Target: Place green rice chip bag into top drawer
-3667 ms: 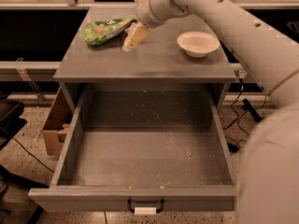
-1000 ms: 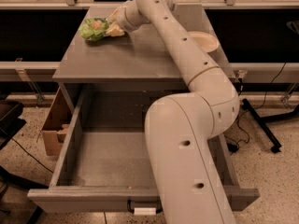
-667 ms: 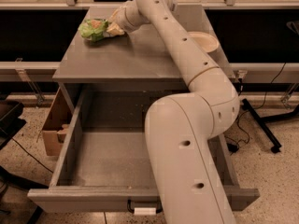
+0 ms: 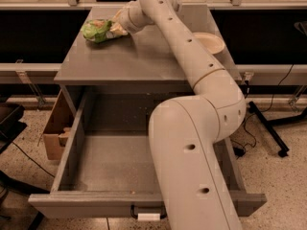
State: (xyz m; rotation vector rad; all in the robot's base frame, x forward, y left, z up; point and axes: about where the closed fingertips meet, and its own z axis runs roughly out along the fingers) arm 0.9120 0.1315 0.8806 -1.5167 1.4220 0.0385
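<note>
From the one camera view I have, I am looking down over the robot's thick cream-coloured arm (image 4: 192, 143). It rises from the lower right of the picture, bends near the cabinet's right side and reaches across to the far left corner of the flat grey cabinet top (image 4: 120, 61).

The gripper (image 4: 115, 28) is at that far left corner, pressed against the right end of the green rice chip bag (image 4: 97, 30). The bag is a crinkly light-green foil pouch lying on its side on the cabinet top, well back from the front edge. It looks as if the gripper is touching the bag, though I cannot tell whether it is closed on the foil or merely resting against it.

A shallow round white bowl (image 4: 213, 43) sits on the right side of the same top, partly hidden behind the arm and well apart from the bag.

Below the top, the top drawer (image 4: 76, 202), a wide, deep grey box, stands pulled fully out. A few pale crumbs lie on its floor, and the arm covers its right half. On its flat front hangs a small dark metal handle (image 4: 135, 212) with a white tag (image 4: 148, 217).

A brown cardboard box (image 4: 53, 128) stands on the speckled floor just beside the drawer's left wall.
</note>
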